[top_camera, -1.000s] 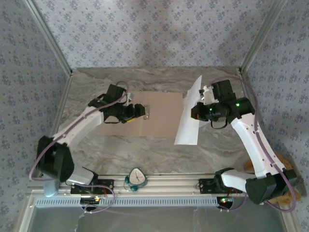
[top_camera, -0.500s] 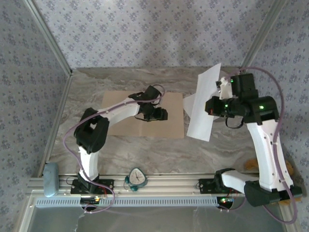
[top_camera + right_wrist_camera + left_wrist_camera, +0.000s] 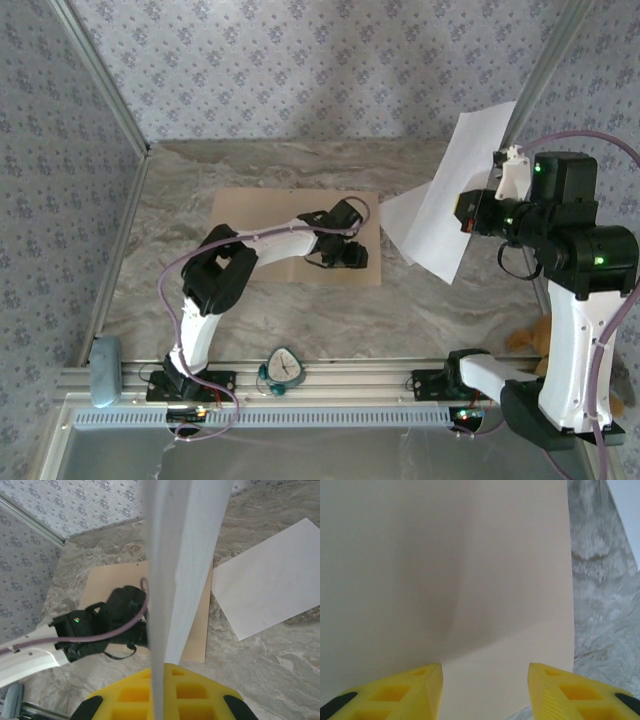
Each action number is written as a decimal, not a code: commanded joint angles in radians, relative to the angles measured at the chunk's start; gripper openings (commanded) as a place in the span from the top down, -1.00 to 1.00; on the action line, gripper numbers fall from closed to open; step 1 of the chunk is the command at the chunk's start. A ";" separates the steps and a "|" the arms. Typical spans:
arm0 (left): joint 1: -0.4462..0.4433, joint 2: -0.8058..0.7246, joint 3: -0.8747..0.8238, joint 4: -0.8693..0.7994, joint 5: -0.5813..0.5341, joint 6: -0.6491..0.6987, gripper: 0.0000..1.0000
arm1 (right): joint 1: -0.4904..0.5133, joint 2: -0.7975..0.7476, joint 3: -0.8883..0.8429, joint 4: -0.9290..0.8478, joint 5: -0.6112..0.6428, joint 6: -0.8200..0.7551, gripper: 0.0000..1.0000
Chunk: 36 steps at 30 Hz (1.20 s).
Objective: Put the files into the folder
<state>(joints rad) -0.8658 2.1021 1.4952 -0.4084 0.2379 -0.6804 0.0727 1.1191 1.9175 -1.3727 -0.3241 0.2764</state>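
Step in hand, as I judge it: bringing the left gripper down to the folder's near-right corner. Right gripper [image 3: 470, 212] is pinched tight on the lifted sheet [image 3: 465, 170], which stands tilted in the air over the right side of the table [image 3: 300, 165], well apart from the folder [image 3: 265, 225]. Second sheet [image 3: 400, 215] lies flat on the table just right of the folder, partly hidden behind the lifted one in the top view. Folder lies flat mid-table; can't tell if its cover is open or closed. Left gripper [image 3: 348, 258] sits over the folder's near-right corner. Its fingers [image 3: 420, 680] are spread with nothing between them and tan card directly below. Contact with the card unclear; a soft crease shows in the card ahead of the fingers.

Next move likely calls for the left gripper to catch or hold the folder's right edge. The right arm would swing left, lower and flatten the sheet onto the card. Thin paper will probably flop and slide.
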 commanded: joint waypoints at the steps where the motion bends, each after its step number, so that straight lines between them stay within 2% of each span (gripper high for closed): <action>1: -0.041 0.020 -0.022 0.034 -0.011 -0.040 0.04 | -0.018 0.001 -0.001 0.011 -0.059 0.030 1.00; 11: -0.133 0.018 -0.129 0.168 -0.013 -0.113 0.14 | -0.036 -0.053 -0.120 0.052 -0.156 0.085 1.00; 16: -0.180 0.036 -0.124 0.220 -0.014 -0.140 0.14 | -0.038 -0.069 -0.150 0.059 -0.178 0.096 1.00; 22: -0.231 0.063 -0.041 0.227 -0.014 -0.141 0.15 | -0.038 -0.116 -0.183 0.129 -0.230 0.098 1.00; 24: -0.232 0.056 -0.018 0.222 -0.024 -0.126 0.13 | -0.039 -0.131 -0.194 0.157 -0.253 0.103 1.00; 27: -0.223 0.043 0.088 0.099 -0.103 -0.029 0.12 | -0.037 -0.150 -0.206 0.197 -0.283 0.110 1.00; 29: -0.205 0.030 0.116 0.095 -0.091 -0.001 0.11 | -0.038 -0.169 -0.229 0.248 -0.327 0.121 1.00; 36: -0.158 -0.097 0.070 0.081 -0.129 0.007 0.05 | -0.037 -0.220 -0.297 0.393 -0.412 0.183 1.00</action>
<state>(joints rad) -1.0405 2.1105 1.5841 -0.2813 0.1432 -0.6964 0.0402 0.9096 1.6382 -1.0775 -0.6701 0.4179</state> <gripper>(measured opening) 0.470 0.048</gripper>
